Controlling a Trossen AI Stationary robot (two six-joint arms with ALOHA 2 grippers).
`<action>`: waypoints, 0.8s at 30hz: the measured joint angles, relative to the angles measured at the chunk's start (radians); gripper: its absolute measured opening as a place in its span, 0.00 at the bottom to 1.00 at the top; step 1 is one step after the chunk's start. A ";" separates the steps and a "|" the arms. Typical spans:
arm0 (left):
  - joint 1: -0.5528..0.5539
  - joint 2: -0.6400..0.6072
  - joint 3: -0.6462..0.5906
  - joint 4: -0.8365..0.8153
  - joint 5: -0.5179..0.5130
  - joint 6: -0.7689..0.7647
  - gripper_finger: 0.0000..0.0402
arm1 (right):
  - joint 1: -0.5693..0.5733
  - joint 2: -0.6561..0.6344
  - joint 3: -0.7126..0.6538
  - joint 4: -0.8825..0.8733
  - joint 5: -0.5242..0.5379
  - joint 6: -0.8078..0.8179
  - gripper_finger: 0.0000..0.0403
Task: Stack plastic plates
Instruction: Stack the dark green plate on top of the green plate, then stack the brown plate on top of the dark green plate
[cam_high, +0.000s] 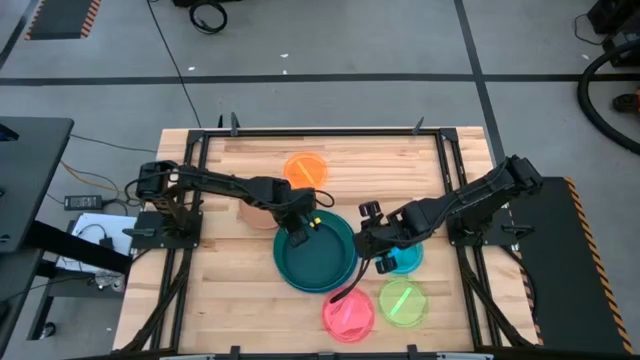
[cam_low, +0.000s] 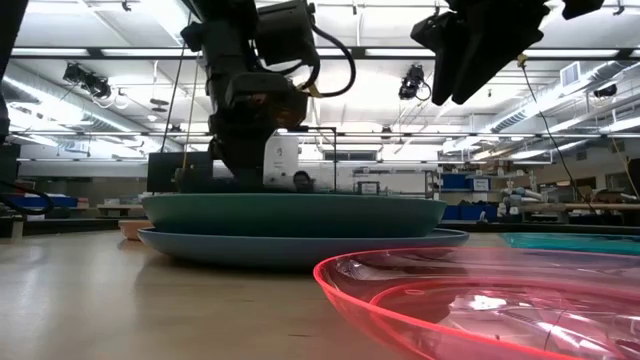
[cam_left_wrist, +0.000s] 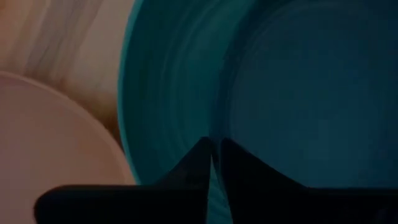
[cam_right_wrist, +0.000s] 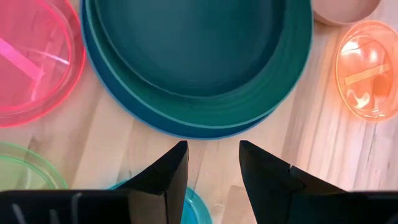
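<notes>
On the wooden counter (cam_high: 230, 300) a large round teal-green plastic plate (cam_high: 318, 262) sits stacked on a large round blue plastic plate (cam_low: 300, 246), and the left gripper (cam_high: 297, 234) is down over the inside of the teal-green plate with its jaws nearly together, in from the edge. The right gripper (cam_high: 375, 250) hangs just beside the stack, above a small translucent cyan plastic plate (cam_high: 404, 260), jaws apart and empty. A small translucent orange plate (cam_high: 305, 169), pink plate (cam_high: 349, 314), lime plate (cam_high: 403, 302) and a tan plate (cam_right_wrist: 344, 10) lie around it.

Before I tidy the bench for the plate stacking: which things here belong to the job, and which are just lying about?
Job:
teal-green plate on the blue plate
tan plate
orange plate
cyan plate
pink plate
lime plate
left gripper
right gripper

Lying about:
power strip beside the table
</notes>
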 joint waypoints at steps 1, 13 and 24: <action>0.000 -0.001 0.000 -0.002 -0.001 0.002 0.14 | 0.000 0.000 0.000 0.000 0.000 0.000 0.38; -0.046 -0.102 0.001 -0.162 -0.183 0.116 0.30 | 0.013 0.000 0.000 0.003 0.003 0.015 0.38; -0.163 -0.144 -0.066 -0.301 -0.325 0.287 0.31 | 0.049 0.001 0.000 0.019 0.012 0.026 0.38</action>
